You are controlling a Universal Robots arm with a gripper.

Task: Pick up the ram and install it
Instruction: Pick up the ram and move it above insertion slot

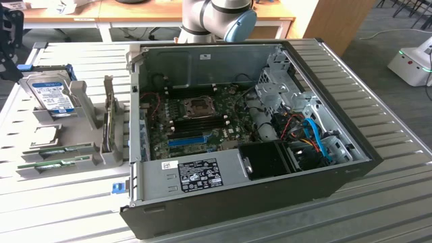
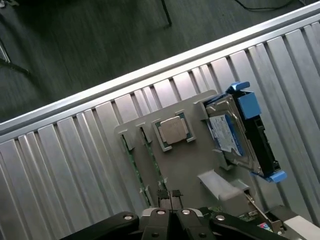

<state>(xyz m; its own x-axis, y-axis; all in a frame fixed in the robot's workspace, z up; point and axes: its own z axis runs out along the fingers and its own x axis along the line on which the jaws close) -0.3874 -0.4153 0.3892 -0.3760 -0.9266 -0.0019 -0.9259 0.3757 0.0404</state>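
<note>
Table (image 1: 60,212) spanned the frame. Open computer case (image 1: 270,197) lay on it, centre to right, with the motherboard (image 1: 196,121) flat inside. Parts holder (image 1: 84,104) sat on the table at left of frame, just beside the case. On the holder: hard drive (image 1: 52,96) propped at the upper end, processor chip (image 1: 44,134) below it, upper ram stick (image 1: 59,150) and lower ram stick (image 1: 50,163) side by side at lower left, upright card (image 1: 108,121) along the case-side edge. Arm base (image 1: 216,17) stood behind the case, top centre.
</note>
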